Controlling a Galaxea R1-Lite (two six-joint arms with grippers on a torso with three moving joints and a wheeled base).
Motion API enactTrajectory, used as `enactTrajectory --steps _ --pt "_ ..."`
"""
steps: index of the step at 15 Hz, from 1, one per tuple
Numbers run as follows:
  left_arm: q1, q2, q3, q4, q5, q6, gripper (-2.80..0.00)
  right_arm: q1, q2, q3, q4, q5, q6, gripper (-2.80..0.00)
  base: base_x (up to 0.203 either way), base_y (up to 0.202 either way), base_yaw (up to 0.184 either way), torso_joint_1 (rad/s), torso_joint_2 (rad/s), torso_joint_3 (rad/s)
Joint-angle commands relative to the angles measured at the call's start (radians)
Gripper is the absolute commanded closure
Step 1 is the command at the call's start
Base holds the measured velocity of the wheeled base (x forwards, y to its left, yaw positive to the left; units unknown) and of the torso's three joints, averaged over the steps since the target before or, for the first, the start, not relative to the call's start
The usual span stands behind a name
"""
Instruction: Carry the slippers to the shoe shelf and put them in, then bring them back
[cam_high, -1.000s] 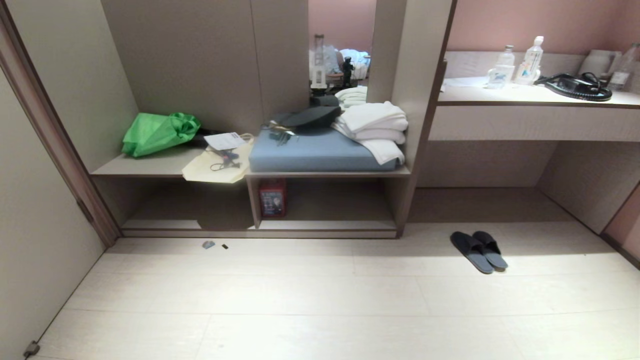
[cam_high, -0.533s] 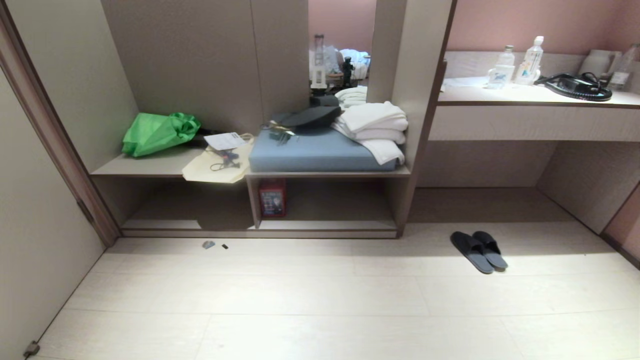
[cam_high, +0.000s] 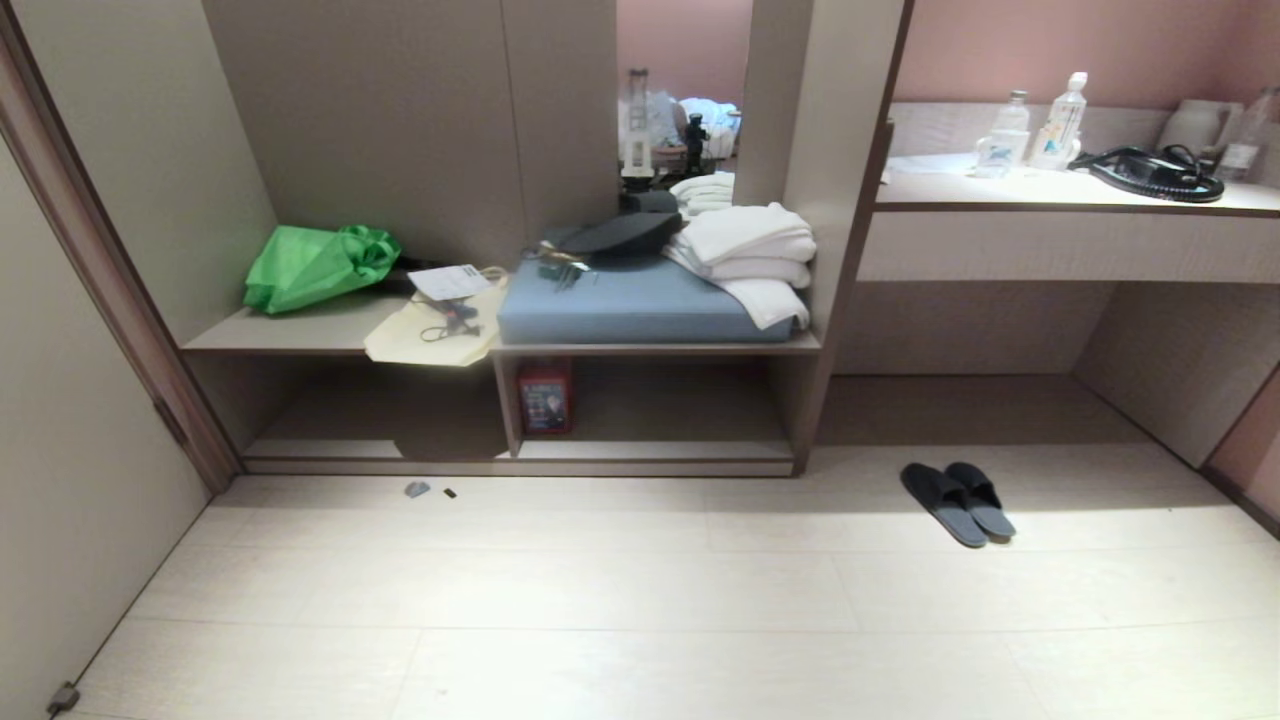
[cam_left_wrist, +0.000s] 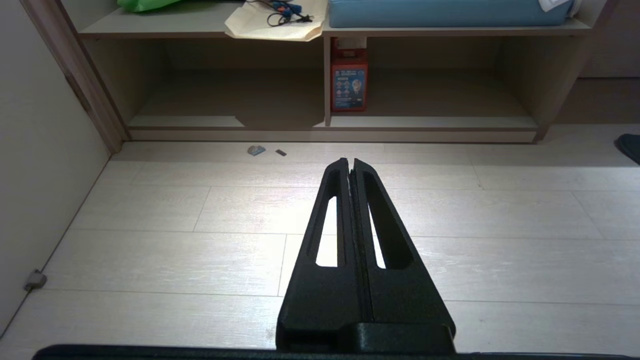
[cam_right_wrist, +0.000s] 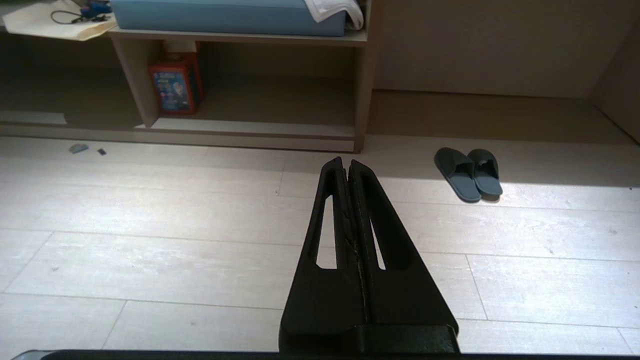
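Pale plank floor fills the lower third of the head view. Behind it a taupe built-in unit with an upper ledge and, below, the shoe shelf, a low wide cubby split by a divider, pale bottom board, raised front lip. To the right of the unit a pale table with a drawer front below it.

On the upper ledge: blue cushion, folded white towels stacked at its right end, a dark flat item behind, green bag at left, cream tote bag with a cable on it hanging over the ledge edge. Red box stands in the shoe shelf against the divider.

The slippers lie side by side, touching, on the floor right of the unit, in front of the table's recess, well apart from the shoe shelf; toes point toward the back wall.

On the table: three water bottles, black coiled cord item.

Left claw hangs over bare floor, fingers pressed together, holding nothing. Right claw same, fingers together, empty, slippers near and ahead of it to the side.

Two tiny bits of debris on the floor just before the shelf lip.
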Motion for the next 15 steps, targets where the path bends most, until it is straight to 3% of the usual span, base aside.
enactTrajectory --steps 1,8,15 --pt "0.000 0.001 0.000 0.000 0.000 0.000 0.00 0.000 0.000 0.000 0.000 0.000 0.000 0.00 0.000 0.000 0.000 0.000 0.00 0.000" --pt "0.000 0.001 0.000 0.000 0.000 0.000 0.00 0.000 0.000 0.000 0.000 0.002 -0.014 0.00 0.000 0.000 0.000 -0.028 0.11 0.080" --pt "0.000 0.001 0.000 0.000 0.000 0.000 0.00 0.000 0.000 0.000 0.000 0.002 -0.014 0.00 -0.002 0.007 -0.157 -0.023 0.10 0.072"
